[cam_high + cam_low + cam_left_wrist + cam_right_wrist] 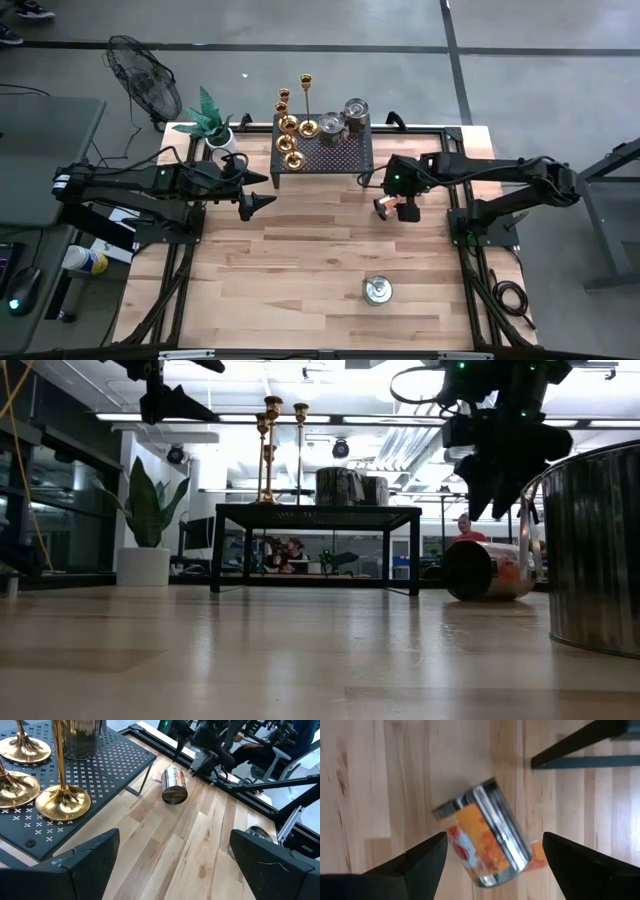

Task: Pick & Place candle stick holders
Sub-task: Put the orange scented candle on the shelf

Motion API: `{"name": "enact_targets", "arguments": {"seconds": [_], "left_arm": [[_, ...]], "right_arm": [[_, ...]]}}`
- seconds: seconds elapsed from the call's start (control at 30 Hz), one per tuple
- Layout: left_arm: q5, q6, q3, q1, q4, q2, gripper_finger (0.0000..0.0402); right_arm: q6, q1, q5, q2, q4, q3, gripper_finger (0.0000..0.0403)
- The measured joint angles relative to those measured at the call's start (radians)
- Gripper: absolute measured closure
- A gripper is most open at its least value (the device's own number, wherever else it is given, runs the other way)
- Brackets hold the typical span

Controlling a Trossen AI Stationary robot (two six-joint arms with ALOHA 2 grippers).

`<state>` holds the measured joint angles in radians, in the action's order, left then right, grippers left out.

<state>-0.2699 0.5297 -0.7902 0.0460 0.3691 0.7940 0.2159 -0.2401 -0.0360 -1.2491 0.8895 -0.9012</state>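
the right hand (392, 210) hangs spread over a tipped can (487, 837) whose orange label is unreadable, the left hand (256, 204) waits spread at the rack's (340, 155) seven o'clock, and the candle stick holders (292, 135) stand unpicked on the rack at the bench's (300, 270) twelve o'clock, likely needing a reach next.
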Motion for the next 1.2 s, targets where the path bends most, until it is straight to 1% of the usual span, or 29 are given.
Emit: {"name": "enact_targets", "arguments": {"seconds": [0.17, 0.43, 0.57, 0.8, 0.9, 0.97, 1.2], "left_arm": [[0.0, 0.0, 0.0, 0.0, 0.0, 0.0, 0.0027], [0.0, 0.0, 0.0, 0.0, 0.0, 0.0, 0.0027], [0.0, 0.0, 0.0, 0.0, 0.0, 0.0, 0.0027], [0.0, 0.0, 0.0, 0.0, 0.0, 0.0, 0.0027], [0.0, 0.0, 0.0, 0.0, 0.0, 0.0, 0.0027], [0.0, 0.0, 0.0, 0.0, 0.0, 0.0, 0.0027], [0.0, 0.0, 0.0, 0.0, 0.0, 0.0, 0.0027]], "right_arm": [[-0.032, 0.0, -0.018, 0.0, -0.029, 0.0, 0.0084], [0.017, 0.0, -0.024, 0.0, -0.052, 0.0, 0.0084], [-0.026, 0.003, -0.052, 0.0, -0.04, 0.0, 0.0084], [0.171, 0.076, -0.05, 0.0, 0.029, 0.0, 0.0084], [0.195, 0.125, -0.054, 0.0, 0.055, 0.0, 0.0084], [0.213, 0.142, -0.024, 0.0, 0.055, 0.0, 0.0084], [0.279, 0.156, 0.045, 0.0, 0.066, 0.0, 0.0084]]}}
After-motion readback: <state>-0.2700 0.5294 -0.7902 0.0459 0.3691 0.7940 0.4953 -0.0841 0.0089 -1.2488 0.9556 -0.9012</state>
